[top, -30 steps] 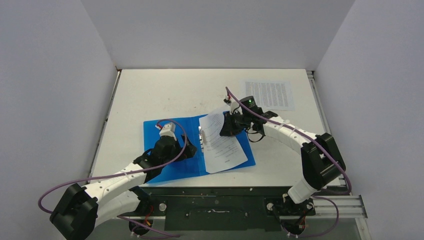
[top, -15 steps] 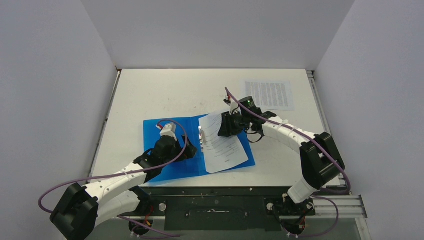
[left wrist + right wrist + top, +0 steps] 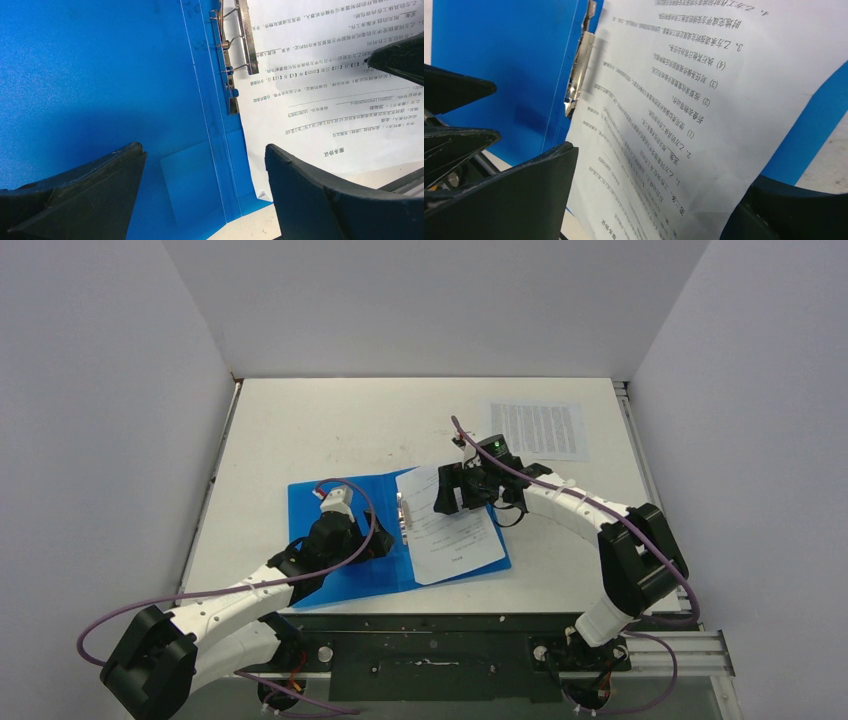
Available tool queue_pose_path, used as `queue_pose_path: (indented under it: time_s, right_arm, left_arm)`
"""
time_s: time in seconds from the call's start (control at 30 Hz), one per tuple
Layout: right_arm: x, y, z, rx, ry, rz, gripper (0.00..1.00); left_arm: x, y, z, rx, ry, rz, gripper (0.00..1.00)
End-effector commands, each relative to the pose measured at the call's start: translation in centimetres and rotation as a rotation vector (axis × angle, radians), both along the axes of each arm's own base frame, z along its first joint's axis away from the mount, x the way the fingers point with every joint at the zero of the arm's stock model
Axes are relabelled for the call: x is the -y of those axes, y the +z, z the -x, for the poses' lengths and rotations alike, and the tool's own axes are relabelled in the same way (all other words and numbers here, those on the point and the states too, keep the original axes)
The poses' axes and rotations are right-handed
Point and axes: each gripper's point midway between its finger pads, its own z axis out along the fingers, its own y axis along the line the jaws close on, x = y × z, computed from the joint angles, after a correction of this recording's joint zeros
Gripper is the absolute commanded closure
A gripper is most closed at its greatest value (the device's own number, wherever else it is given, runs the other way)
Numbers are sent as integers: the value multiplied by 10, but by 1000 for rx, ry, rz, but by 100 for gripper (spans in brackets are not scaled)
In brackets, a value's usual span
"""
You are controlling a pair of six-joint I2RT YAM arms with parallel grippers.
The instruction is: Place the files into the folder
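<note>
Pale walls (image 3: 100, 390) boxing in a white desk (image 3: 330, 430). Lying open near its front edge: thin bright blue plastic folder (image 3: 300, 502), white text-printed paper sheet (image 3: 455, 540) slanting across its right half; second sheet (image 3: 538, 430) sitting far right. Left pincer (image 3: 205, 152) gaping over left cover, right pincer (image 3: 659, 170) gaping around slanted sheet.

The white worktop (image 3: 330, 430) carries two things directly: an open blue folder (image 3: 305, 500), lying flat near the front edge around the middle, and a single printed sheet (image 3: 538, 429), flat by the far right corner and slightly apart from the folder.
</note>
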Motion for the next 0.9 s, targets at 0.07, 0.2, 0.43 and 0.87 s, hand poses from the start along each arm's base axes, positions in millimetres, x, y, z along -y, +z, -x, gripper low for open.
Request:
queue_pose_path:
  time_s: [0.07,0.2,0.43,0.87]
  right_arm:
    - [20,-9,-8,30,-97,89,16]
    - [26,-15,-6,23,-118,116,13]
    - [39,-20,-6,27,-169,168,11]
    - [47,-10,-18,70,-224,209,4]
  left_arm:
    - [8,20,-10,52,-10,34,12]
    - [8,21,-10,51,-11,37,11]
    - [8,21,-10,51,-11,39,11]
    - [9,22,-9,51,-13,45,11]
